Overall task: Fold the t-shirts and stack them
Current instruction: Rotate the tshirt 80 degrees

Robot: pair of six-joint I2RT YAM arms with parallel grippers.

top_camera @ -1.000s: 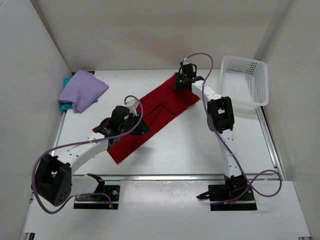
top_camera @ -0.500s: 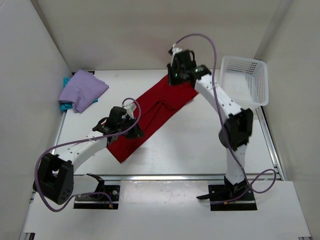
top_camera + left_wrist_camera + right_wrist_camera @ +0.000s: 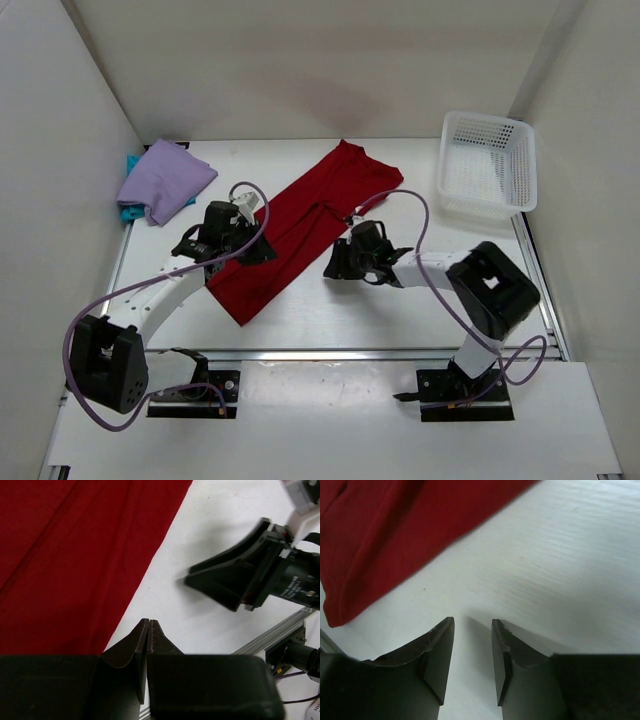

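As the red shirt (image 3: 300, 225) runs near-left to far-centre across the table (image 3: 400, 325), my parted, empty right gripper (image 3: 472, 627) sits just right of it; left gripper (image 3: 148, 627) pinched shut.

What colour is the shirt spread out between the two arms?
The shirt is deep red, best seen from above.

White arms (image 3: 165, 295), black joints, purple cables (image 3: 427, 228)
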